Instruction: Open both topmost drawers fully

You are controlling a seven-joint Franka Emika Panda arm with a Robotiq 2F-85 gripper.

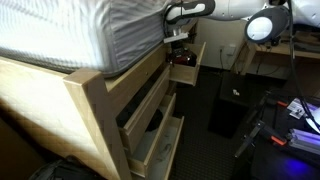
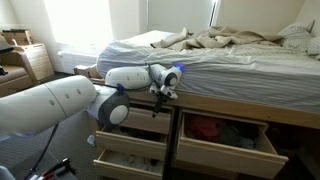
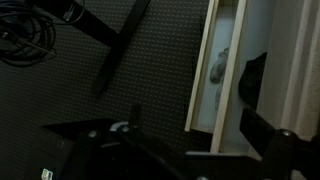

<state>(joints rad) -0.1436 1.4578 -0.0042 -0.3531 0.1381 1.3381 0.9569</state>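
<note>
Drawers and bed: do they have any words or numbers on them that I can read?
No text can be read in any view.
Topmost drawers: plain wood fronts, no text.
Small white mark at the bottom edge of the wrist view: too small and blurred to read.

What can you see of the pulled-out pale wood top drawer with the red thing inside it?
The wide, shallow pale wood drawer sits in the upper row under the grey mattress. It is a plain box with a flat front and no visible handle, pulled well out and level. Inside lies a red item beside darker things too blurred to name. The tool is at the neighbouring drawer column, not touching this one.
</note>
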